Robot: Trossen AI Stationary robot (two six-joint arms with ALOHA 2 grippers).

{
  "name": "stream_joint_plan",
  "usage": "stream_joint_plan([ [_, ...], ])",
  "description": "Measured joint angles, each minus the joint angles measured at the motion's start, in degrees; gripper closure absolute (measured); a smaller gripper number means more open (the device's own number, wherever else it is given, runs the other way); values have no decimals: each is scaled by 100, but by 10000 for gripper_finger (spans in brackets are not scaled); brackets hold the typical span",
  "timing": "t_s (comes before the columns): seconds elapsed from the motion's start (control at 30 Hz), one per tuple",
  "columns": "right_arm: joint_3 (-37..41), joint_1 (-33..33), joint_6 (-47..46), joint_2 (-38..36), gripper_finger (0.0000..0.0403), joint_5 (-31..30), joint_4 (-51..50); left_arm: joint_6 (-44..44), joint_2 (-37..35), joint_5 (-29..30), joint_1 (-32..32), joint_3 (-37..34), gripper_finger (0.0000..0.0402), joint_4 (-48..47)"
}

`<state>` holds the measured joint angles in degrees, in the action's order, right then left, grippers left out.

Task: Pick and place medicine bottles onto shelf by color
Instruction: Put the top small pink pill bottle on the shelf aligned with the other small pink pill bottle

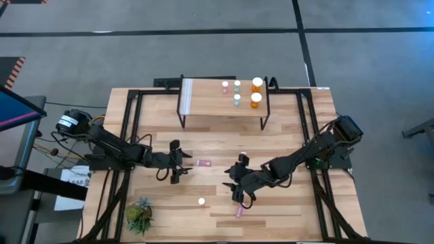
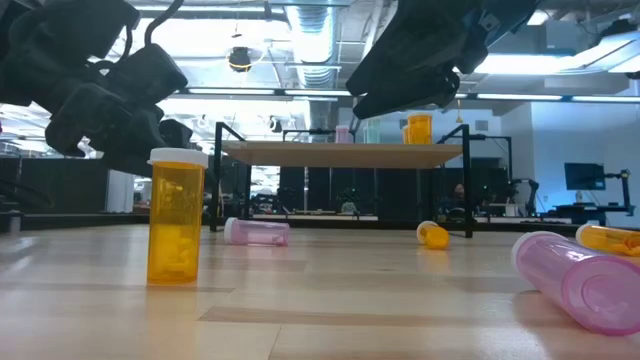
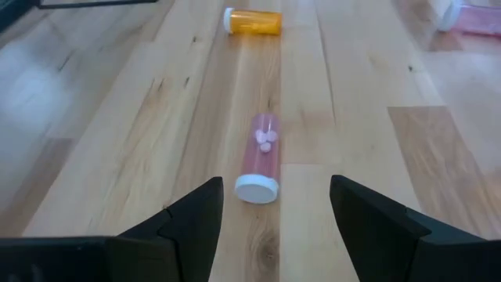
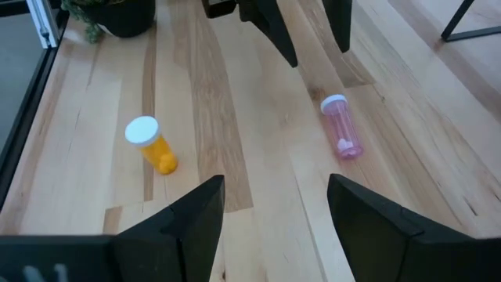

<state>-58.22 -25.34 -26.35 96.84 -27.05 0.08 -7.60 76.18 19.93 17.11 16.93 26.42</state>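
Note:
A pink bottle (image 1: 204, 163) lies on its side on the table between my two grippers; in the left wrist view (image 3: 262, 157) its white cap points toward my left gripper. My left gripper (image 1: 180, 163) (image 3: 274, 188) is open and empty just left of it. My right gripper (image 1: 236, 184) (image 4: 274, 188) is open and empty, above the table to the bottle's right. An orange bottle (image 1: 201, 200) (image 4: 153, 145) stands upright near the front. Another pink bottle (image 1: 240, 212) lies near the front. The shelf (image 1: 203, 102) holds a pink, two teal and two larger orange bottles (image 1: 256, 92).
A small orange bottle (image 3: 252, 21) (image 2: 433, 234) lies on the table beyond the pink one, under my right arm. A green plant (image 1: 139, 215) stands at the near left corner. The shelf's left half is bare board with a whitish strip (image 1: 186, 98).

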Motion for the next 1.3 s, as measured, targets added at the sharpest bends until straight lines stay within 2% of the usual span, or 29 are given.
stream_joint_plan([
  [0.5, 0, 50, 28, 0, 154, -4, 41, 134, 0, -466, -209, 2, 178, 54],
  [1.0, 0, 74, 46, -2, 154, -17, 46, 87, 0, -447, -239, 4, 178, 64],
  [1.2, 0, 74, 44, -2, 154, -20, 44, 156, 2, -456, -237, 9, 178, 665],
  [1.3, 0, 74, 43, -2, 154, -20, 44, 201, 0, -446, -237, 9, 178, 661],
])
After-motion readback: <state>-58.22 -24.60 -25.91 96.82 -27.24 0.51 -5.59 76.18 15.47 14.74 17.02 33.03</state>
